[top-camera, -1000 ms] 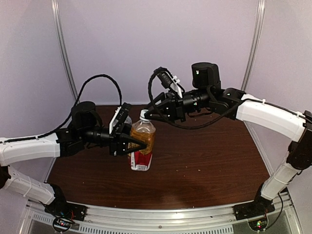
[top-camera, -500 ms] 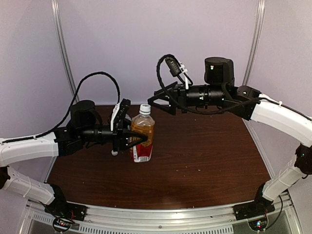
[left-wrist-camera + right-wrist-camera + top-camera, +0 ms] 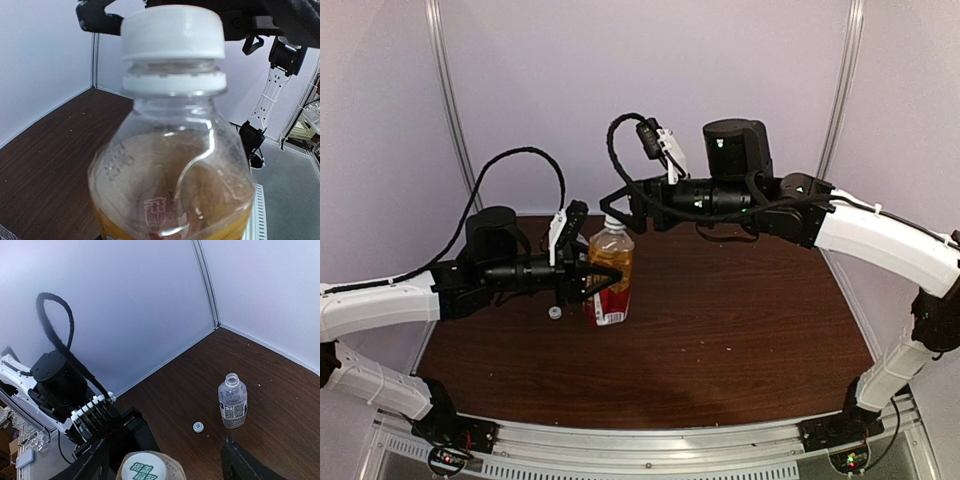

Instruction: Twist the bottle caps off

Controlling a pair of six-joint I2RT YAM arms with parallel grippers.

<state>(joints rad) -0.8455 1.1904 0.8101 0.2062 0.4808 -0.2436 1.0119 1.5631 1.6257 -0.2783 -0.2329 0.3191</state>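
Note:
The amber bottle [image 3: 610, 272] with the red-white label is held up off the table [image 3: 740, 310], and its white cap [image 3: 612, 222] is still on. My left gripper [image 3: 603, 281] is shut on the bottle's body; the bottle [image 3: 170, 170] and cap [image 3: 172, 35] fill the left wrist view and hide the fingers. My right gripper [image 3: 618, 211] is open and hovers just above the cap [image 3: 145, 467], one finger [image 3: 92, 465] on each side, not touching it. The clear bottle [image 3: 232, 401] stands uncapped, with its loose white cap [image 3: 198, 427] beside it.
The loose cap also shows in the top view [image 3: 555, 312], on the table just left of the amber bottle. Pale walls close the table at the back and both sides. My left arm's cable [image 3: 520, 165] loops above the back left corner.
My right gripper pulled back from the cap to the right, then swung left and down over it again. My left gripper and the amber bottle shifted slightly back.

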